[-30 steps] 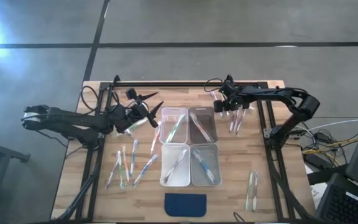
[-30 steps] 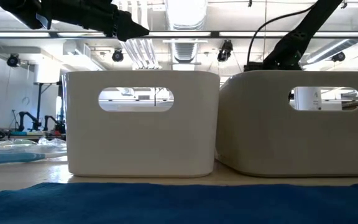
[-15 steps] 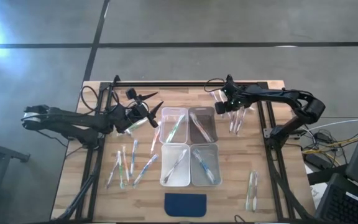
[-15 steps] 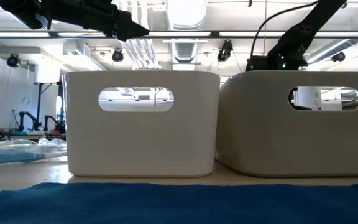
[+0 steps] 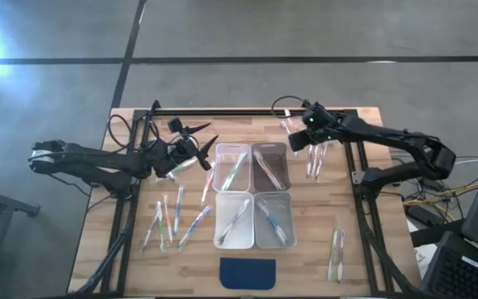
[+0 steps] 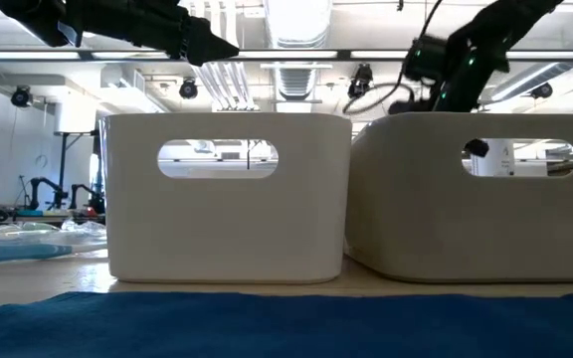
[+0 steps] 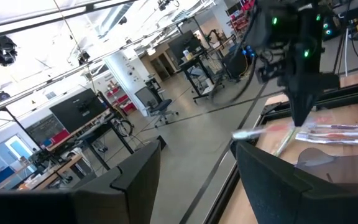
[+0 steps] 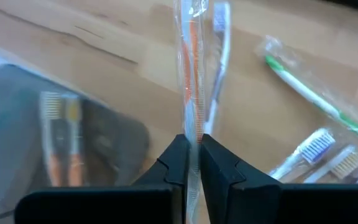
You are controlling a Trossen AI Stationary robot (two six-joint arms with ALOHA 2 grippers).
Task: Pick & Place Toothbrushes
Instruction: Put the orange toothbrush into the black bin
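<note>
Wooden table [image 5: 305, 199], near to far: blue pad [image 5: 247, 272], four clear bins [image 5: 253, 196], loose toothbrushes [image 5: 169, 218] at left. Right gripper [image 8: 192, 163] holds an orange wrapped toothbrush [image 8: 191, 74] with jaws closed, beside the far-right bin; next judged: carry over a bin and release. Left gripper [image 5: 208, 143] waits far-left, jaws spread, empty.

Four bins [image 5: 252, 196] mid-table; toothbrushes [image 5: 169, 220] left, apparently more inside.
</note>
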